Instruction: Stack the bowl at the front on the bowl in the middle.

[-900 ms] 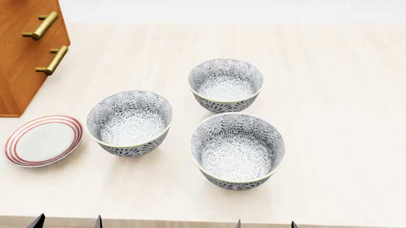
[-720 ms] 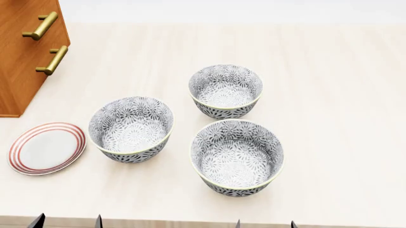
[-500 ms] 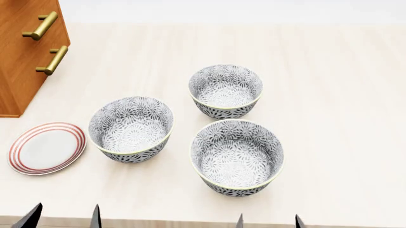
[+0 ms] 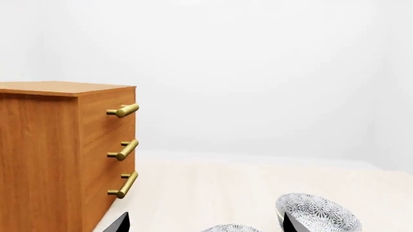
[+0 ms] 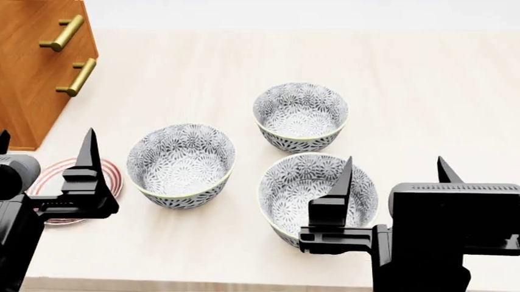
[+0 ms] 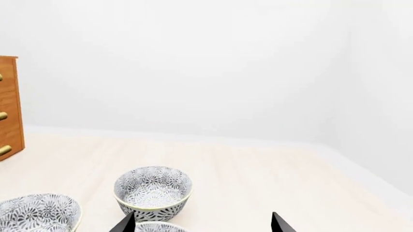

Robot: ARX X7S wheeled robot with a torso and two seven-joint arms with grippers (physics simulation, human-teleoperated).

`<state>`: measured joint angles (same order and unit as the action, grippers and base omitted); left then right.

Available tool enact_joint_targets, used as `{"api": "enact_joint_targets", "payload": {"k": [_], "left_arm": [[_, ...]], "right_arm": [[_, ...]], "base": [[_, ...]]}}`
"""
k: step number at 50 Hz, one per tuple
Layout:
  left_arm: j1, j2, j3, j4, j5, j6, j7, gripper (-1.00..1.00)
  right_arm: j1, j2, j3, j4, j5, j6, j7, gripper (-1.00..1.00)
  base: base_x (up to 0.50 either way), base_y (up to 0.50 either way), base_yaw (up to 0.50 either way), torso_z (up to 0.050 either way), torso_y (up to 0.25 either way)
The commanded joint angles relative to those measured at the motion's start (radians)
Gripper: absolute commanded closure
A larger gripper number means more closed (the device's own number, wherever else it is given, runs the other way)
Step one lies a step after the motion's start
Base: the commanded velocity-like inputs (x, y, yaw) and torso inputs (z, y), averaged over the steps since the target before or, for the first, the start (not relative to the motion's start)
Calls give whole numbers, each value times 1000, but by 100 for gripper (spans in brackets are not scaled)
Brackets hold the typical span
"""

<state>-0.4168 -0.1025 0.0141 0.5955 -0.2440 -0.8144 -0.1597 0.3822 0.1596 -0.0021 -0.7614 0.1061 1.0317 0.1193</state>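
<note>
Pale wood tabletop [image 5: 422, 91] stretches bare to your right and beyond the bowls. Your right gripper [image 5: 394, 182] hangs over the bowl at the front [image 5: 305, 182], fingers spread wide, holding nothing. The bowl in the middle [image 5: 180, 164] sits just left of it, rims apart. Your left gripper [image 5: 45, 158] is open too, above the red-ringed plate [image 5: 118, 179], with the wooden cabinet [image 5: 33, 67] close behind it.

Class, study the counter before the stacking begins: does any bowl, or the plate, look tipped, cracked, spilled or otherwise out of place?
Nothing stands out. All three bowls, front, middle and back, sit upright, apart and empty. The plate lies flat, partly hidden behind the left pincer.
</note>
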Motion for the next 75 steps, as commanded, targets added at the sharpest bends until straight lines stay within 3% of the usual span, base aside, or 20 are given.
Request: {"api": "enact_joint_targets", "payload": {"k": [1,14,47,49,63,67,71,73,75], "left_arm": [[-34,-20,7,45,-12,-46,-20,-100],[-21,-37,22,36,-10,-29,-31,-100],[-15,-59,49,20,-17,-1,-54,-100],[-15,-59,48,20,-21,-2,-55,-100],[-14,-66,47,12,-33,4,-62,-100],[-11,-68,50,8,-33,10,-63,-100],[-13,-70,53,4,-33,11,-68,-100],[-13,-71,56,5,-32,12,-69,-100],[-13,-73,59,4,-32,13,-71,-100]], "right_arm": [[66,17,-9,-78,5,124,27,-100],[54,20,-29,-56,25,100,15,-100],[35,29,-26,-58,49,46,19,-100],[68,9,0,-36,61,134,29,-100],[80,8,16,-39,71,102,35,-100],[126,-27,98,-43,106,183,34,-100],[287,-42,195,-38,156,492,13,-100],[320,-42,222,-15,172,537,18,-100],[337,-13,264,36,315,538,106,-100]], "base": [[0,500,0,0,0],[0,308,0,0,0],[500,-2,0,0,0],[0,0,0,0,0],[0,0,0,0,0],[0,0,0,0,0],[0,0,0,0,0],[0,0,0,0,0],[0,0,0,0,0]]}}
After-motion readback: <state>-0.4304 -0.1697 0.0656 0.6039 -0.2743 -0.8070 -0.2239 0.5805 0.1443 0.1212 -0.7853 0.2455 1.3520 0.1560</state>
